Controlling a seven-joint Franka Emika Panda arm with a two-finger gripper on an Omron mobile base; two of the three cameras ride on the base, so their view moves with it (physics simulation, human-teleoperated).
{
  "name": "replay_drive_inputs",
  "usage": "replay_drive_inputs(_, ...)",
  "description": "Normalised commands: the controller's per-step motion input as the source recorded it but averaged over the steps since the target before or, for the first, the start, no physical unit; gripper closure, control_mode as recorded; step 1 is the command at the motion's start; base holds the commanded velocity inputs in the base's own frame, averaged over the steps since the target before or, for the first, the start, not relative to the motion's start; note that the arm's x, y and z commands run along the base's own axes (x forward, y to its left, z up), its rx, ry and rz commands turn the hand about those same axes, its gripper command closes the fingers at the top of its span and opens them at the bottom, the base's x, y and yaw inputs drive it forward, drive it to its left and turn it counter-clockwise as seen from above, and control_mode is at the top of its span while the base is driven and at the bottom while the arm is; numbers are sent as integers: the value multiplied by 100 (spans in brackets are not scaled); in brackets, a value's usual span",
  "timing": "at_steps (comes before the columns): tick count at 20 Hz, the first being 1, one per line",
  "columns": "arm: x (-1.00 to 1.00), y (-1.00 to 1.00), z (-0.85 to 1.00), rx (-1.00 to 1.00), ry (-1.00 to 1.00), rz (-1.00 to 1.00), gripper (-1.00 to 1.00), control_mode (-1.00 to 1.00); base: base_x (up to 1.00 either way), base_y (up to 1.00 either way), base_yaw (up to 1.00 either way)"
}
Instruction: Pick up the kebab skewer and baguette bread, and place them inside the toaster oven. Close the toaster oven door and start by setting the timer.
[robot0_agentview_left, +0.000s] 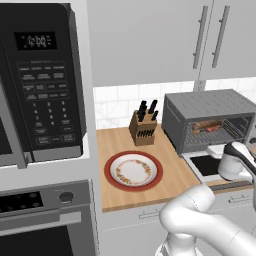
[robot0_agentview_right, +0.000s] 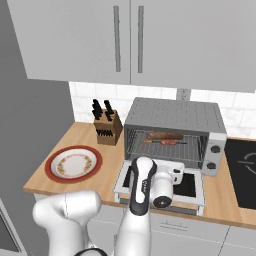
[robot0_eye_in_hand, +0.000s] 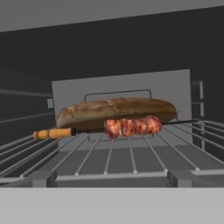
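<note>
The baguette bread (robot0_eye_in_hand: 116, 111) and the kebab skewer (robot0_eye_in_hand: 109, 127) both lie on the wire rack (robot0_eye_in_hand: 131, 157) inside the toaster oven (robot0_agentview_right: 172, 132), the skewer just in front of the loaf, touching it. The food part looks done. The toaster oven door (robot0_agentview_right: 192, 187) hangs down flat over the counter (robot0_agentview_left: 175, 175), so it can be shut next. The claw is spread wide and holds nothing (it sits over the door, looking in). A plate (robot0_agentview_left: 133, 170) rests at nine o'clock from the oven.
</note>
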Motion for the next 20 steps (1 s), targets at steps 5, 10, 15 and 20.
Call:
replay_drive_inputs(5,22,0,0,0,0,0,-100,-100,0,0,0)
replay_drive_inputs(10,20,0,0,0,0,0,-100,-100,0,0,0)
replay_drive_inputs(15,17,0,0,0,0,0,-100,-100,0,0,0)
replay_drive_inputs(20,17,0,0,0,0,0,-100,-100,0,0,0)
